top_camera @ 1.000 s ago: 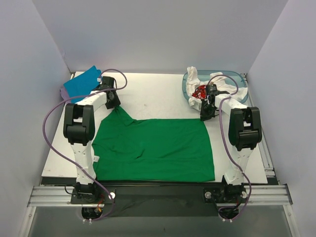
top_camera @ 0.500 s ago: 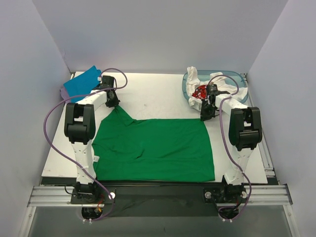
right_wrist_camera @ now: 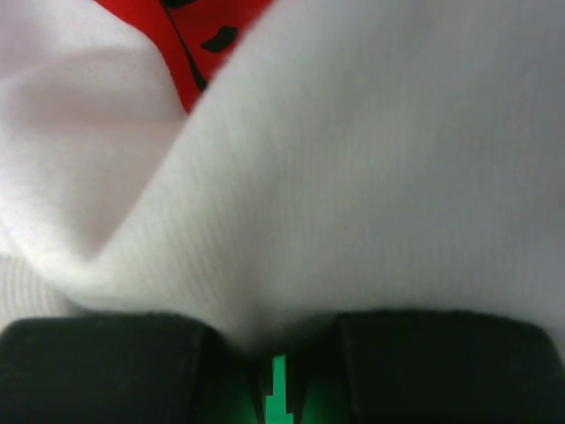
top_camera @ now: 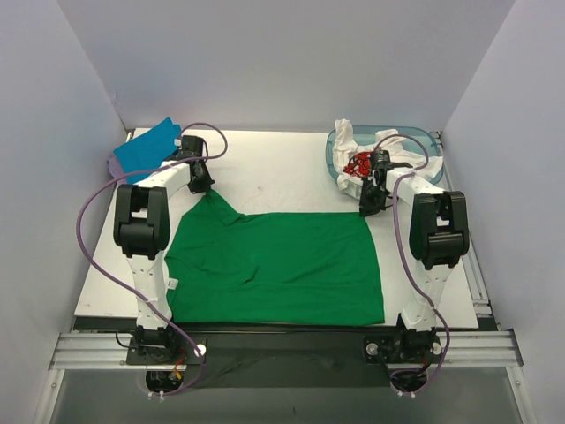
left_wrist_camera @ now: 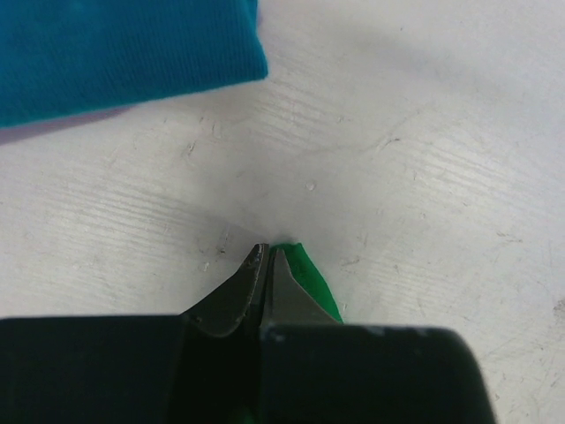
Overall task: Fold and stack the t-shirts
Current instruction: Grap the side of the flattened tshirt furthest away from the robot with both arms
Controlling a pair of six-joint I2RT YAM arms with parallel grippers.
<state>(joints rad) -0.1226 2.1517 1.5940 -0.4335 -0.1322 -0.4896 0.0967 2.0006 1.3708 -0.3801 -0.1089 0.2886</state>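
T-shirts, top view: bright green short-sleeved cloth t-shirt (top_camera: 278, 265) lies spread flat on the white table (top_camera: 274, 163), its near side already folded in. A folded teal-blue cloth shirt (top_camera: 146, 148) sits at the far left corner on top of a lavender cloth shirt (top_camera: 114, 166) (a stack already begun, by my reading). A white cloth shirt (top_camera: 349, 137) and a red cloth shirt (top_camera: 357, 164) lie bunched in the translucent blue plastic tub (top_camera: 425, 137), far right. My left gripper (top_camera: 205, 187) is at the green t-shirt's far left peak. My right gripper (top_camera: 366, 208) is at its far right corner.

Left wrist: jaws pressed together, a tip of green cloth pinched at them. The blue shirt lies ahead, apart from the tips.

Right wrist: fingers closed with a sliver of green nipped between. White cloth fills the view, with red beyond it.

Judgement: two shirts stacked, the green t-shirt gripped for its next fold, at least two more waiting in the tub.
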